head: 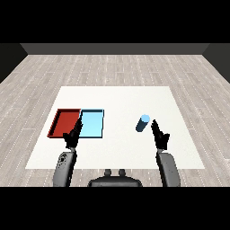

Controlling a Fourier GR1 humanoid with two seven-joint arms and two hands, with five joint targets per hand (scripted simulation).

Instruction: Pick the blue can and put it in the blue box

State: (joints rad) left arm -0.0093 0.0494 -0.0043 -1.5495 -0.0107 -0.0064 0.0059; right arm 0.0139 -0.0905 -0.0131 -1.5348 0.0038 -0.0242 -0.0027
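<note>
Head view, blue can [143, 122] upright on white bench [121, 96], right hand [159, 135] just beside it with fingers straight, holding nothing, left hand [72, 136] open near blue tray [92, 123] and red tray [64, 123]

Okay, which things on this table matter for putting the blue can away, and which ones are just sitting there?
For the job:
blue cylindrical can
light blue tray
right hand, open beside the can

Just lying about:
red tray
left hand, near the trays
</note>
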